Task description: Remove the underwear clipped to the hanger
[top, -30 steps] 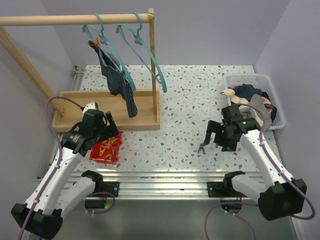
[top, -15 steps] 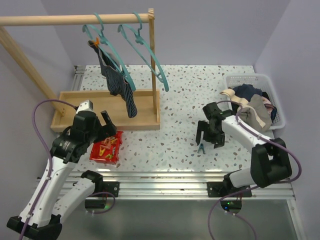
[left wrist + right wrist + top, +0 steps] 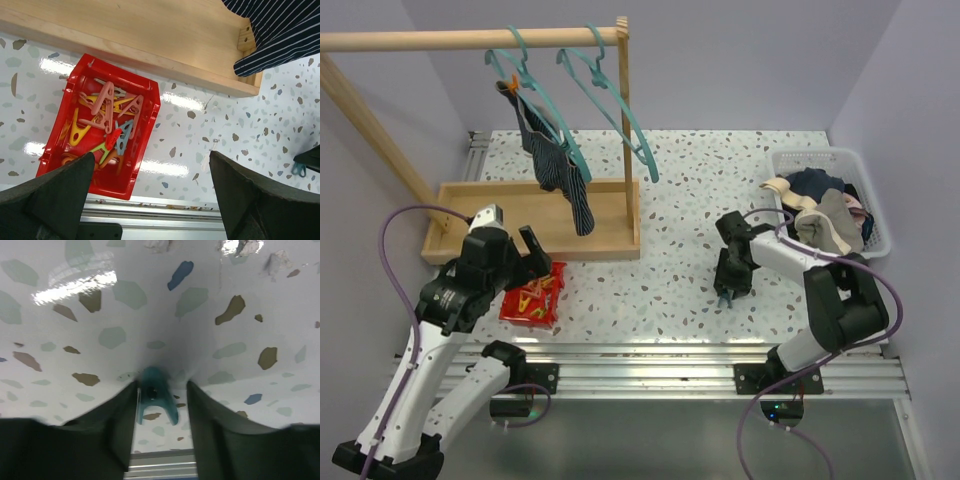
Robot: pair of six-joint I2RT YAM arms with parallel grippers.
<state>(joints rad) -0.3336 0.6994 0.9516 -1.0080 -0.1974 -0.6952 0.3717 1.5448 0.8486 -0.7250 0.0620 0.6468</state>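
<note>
The navy brief hangs from the left hanger, held at its top by an orange clip. Its lower end drapes in front of the rack base, near the base's right end. The right hanger is bare. The beige brief lies in the basket by the right wall.

I see open table between base and basket. My right gripper is down there, near the near edge. Its jaws are part-way apart, straddling a teal clip, with a sliver of table beside the right finger.

My left gripper hovers, jaws wide apart, over the red bin, which sits between the base and the near edge.
</note>
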